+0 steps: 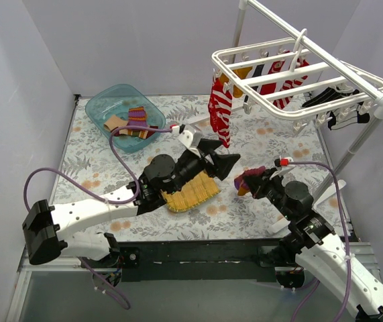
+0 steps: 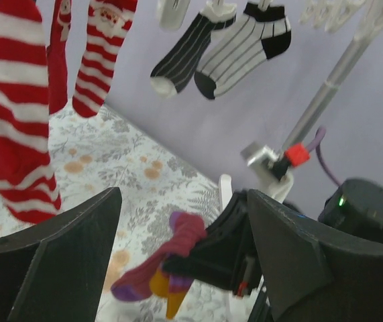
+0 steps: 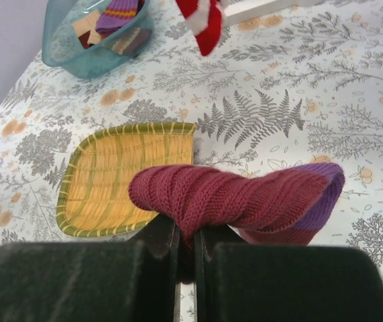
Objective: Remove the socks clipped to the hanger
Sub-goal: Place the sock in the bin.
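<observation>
The yellow woven mat [image 1: 191, 191] lies on the fern-print cloth [image 1: 278, 141] near the middle of the table. The left gripper [image 1: 230, 164] hangs over the mat's far right corner. Its jaws stand wide apart, and its fingers [image 2: 77, 241] frame the view toward the other arm.

Just right of the mat, the right gripper [image 1: 255, 181] has its jaws pinched almost together on a maroon sock [image 3: 238, 198] with a purple toe. The sock folds over the fingertips and droops to both sides above the cloth.

Beyond the mat and up to the right, the hanger [image 1: 292, 114] hangs from a white pole stand [image 1: 359, 144], well above the table. Socks dangle from its clips. A red-and-white striped sock [image 1: 220, 111] hangs from the corner nearest the mat, its toe not far above the left gripper. Red Santa-patterned socks [image 2: 104, 54] hang behind it. Farther from the mat along the frame there is a black-and-white striped pair [image 2: 218, 54].

Beyond the mat to the left stands a teal tub [image 1: 92, 107] holding loose socks [image 1: 134, 121] in tan, purple stripes and maroon. The tub is well apart from both grippers and from the hanger
</observation>
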Robot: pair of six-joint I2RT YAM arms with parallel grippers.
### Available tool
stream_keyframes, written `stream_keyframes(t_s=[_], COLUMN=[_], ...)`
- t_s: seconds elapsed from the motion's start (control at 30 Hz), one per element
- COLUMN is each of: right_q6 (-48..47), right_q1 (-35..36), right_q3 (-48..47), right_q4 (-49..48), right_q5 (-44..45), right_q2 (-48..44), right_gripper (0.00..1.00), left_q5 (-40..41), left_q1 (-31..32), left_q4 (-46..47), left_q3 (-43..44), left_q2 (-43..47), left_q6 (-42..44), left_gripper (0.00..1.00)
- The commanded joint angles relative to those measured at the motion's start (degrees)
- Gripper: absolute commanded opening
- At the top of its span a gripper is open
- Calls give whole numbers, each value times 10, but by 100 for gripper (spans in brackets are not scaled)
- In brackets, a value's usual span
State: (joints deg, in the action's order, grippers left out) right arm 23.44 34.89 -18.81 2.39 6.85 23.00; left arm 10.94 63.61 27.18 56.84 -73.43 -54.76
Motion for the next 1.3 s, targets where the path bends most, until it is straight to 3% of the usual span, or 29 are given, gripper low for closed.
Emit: stream_keyframes(t_s=[0.0,0.17,0.4,0.7,0.97,1.1,1.2,1.23,1.27], right_q6=[-28,-41,-48,-34,-10,0,5,6,7], right_q1=[0,0,-1,0,-1,-1,0,0,-1], right_q3=[-57,-90,-141,-181,-185,-192,-195,-196,-196], right_q4=[15,27,46,53,41,41,41,42,42], right_q5=[-31,-65,-107,-141,-166,-173,-176,-175,-175], right_q2=[-2,12,34,55,68,70,71,71,71], right_gripper=[1,1,1,1,1,1,1,1,1], left_q5=[-24,-71,-109,-156,-167,-184,-188,-188,-187], left_q1=[4,3,1,-15,-19,-19,-19,-19,-19], left_q4=[-21,-8,-8,50,114,134,167,174,174], left_q3=[-70,-132,-132,-125,-115,-107,-118,-121,-121], left_q2=[64,65,4,-53,-98,-116,-118,-118,-119], left_q6=[21,11,3,6,31,32,24,22,18], left_gripper=[75,78,81,98,98,90,71,46,36])
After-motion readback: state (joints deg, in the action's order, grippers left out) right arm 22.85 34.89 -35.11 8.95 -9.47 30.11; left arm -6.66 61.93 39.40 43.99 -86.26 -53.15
